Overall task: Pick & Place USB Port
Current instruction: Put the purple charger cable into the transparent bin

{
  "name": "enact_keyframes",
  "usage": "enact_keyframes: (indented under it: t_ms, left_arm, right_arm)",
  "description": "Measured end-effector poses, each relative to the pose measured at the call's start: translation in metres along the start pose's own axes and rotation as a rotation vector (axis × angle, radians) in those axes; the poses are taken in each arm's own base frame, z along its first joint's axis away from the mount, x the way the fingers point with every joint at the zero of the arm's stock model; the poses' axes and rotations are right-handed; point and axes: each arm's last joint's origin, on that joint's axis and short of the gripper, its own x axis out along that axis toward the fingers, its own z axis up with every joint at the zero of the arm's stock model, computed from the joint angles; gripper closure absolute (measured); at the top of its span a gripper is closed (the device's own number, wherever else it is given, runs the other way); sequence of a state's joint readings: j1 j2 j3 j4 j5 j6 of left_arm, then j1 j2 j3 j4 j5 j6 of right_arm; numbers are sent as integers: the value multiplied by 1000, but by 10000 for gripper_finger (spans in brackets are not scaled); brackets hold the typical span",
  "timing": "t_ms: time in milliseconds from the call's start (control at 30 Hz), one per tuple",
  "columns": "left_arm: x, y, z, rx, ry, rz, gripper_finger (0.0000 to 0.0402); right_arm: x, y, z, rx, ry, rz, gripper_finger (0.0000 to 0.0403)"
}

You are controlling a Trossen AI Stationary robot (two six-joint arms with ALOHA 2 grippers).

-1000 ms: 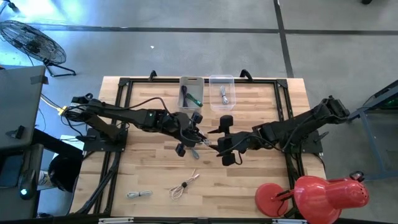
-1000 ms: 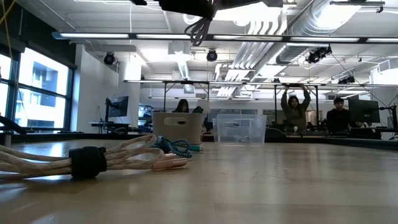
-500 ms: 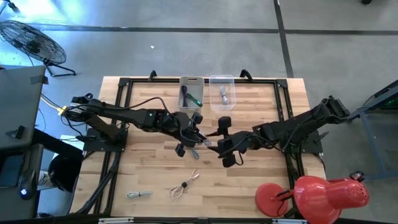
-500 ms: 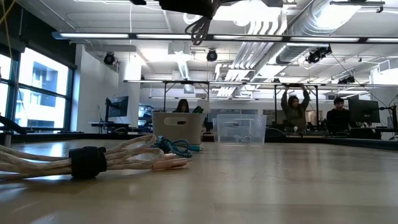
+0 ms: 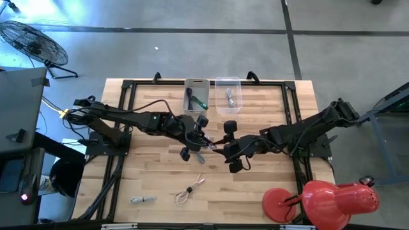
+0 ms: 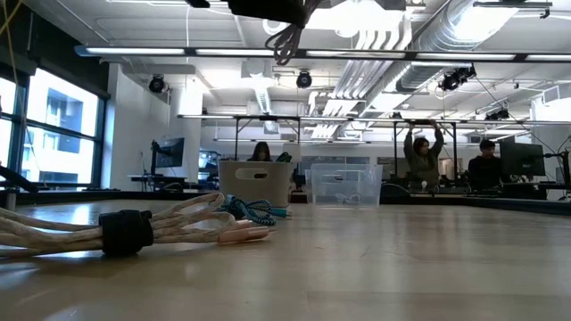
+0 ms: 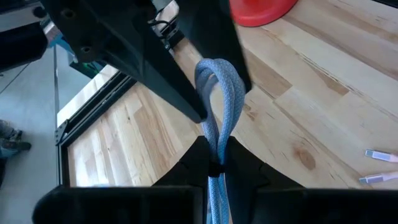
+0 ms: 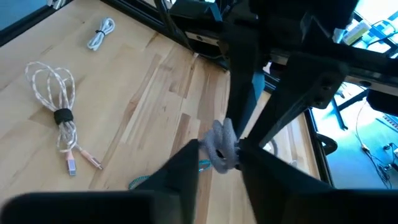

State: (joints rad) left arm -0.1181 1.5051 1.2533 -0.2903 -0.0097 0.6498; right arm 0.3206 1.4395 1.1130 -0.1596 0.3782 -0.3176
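The grey-blue coiled cable [image 7: 217, 106] is held above the middle of the table [image 5: 268, 185], pinched at its tie by the left gripper [image 7: 216, 167], whose fingers are closed on it. The right gripper [image 8: 219, 154] is met head-on from the opposite side, and its fingers [image 8: 186, 163] are set around the cable's looped end, touching it on both sides (how firm that grip is cannot be told). A pink braided cable [image 8: 59, 118] and a small white cable [image 8: 101, 32] lie on the table well apart from both grippers, toward the near edge. Beyond the grippers, at the far edge, a beige bin [image 5: 196, 96] and a clear bin [image 5: 228, 94] are seen side by side.
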Motion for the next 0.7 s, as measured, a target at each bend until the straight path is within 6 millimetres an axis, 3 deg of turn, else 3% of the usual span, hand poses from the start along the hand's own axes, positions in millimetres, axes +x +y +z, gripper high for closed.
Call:
enact_keyframes:
  t_ms: [167, 700]
  left_arm:
    - [0, 0, 0, 0, 2, -3, 379]
    - [0, -1, 1, 54, -19, -27, 358]
  right_arm:
    - [0, 0, 0, 0, -4, -2, 386]
    - [0, -1, 0, 12, 14, -51, 392]
